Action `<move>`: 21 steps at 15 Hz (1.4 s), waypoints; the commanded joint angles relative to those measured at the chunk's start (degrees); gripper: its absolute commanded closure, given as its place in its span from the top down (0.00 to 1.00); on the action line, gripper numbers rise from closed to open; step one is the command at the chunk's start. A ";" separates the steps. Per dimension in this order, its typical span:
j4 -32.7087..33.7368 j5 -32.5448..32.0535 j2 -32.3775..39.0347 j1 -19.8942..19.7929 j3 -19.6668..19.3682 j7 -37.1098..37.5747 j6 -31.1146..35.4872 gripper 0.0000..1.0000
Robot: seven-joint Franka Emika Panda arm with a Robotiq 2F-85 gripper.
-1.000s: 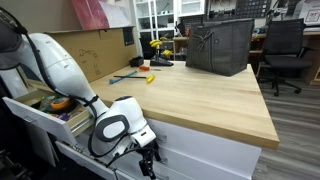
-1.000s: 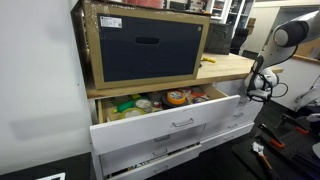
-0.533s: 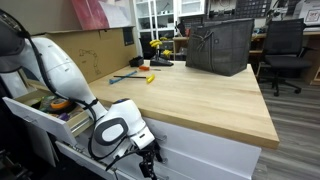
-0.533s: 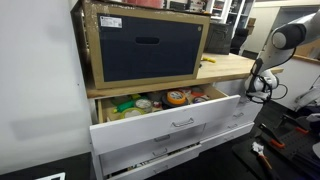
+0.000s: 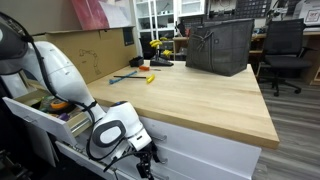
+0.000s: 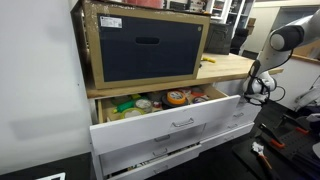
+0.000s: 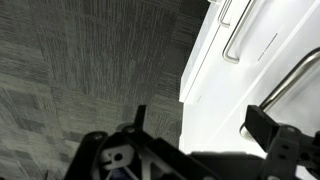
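My pincer (image 7: 197,118) is released, fingers (image 7: 137,118) spread on nothing, hanging low before the white drawer fronts (image 7: 250,80) over grey carpet (image 7: 80,60). The nearest drawer handle (image 7: 295,72) sits at the right edge of the wrist view, just beside one finger (image 7: 262,125); I cannot tell whether they touch. In an exterior view I see the top drawer (image 6: 140,130) standing open, centre frame.

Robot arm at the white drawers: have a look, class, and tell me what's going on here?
A Panda arm reaches down in front of the white drawer cabinet under the wooden worktop. Its gripper hangs low beside the drawer fronts, jaws open and holding nothing. In the wrist view a metal drawer handle lies close to one finger, above grey carpet. The top drawer stands pulled out, with small items inside.
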 commanded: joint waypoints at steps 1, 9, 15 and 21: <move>-1.03 1.53 -0.24 0.87 0.86 0.41 1.57 1.00; -11.41 4.09 -1.62 4.42 1.81 -3.18 20.12 1.00; -15.37 0.69 -2.72 6.97 2.91 -3.82 26.33 1.00; -18.33 5.95 -8.85 3.65 6.22 -13.60 25.79 1.00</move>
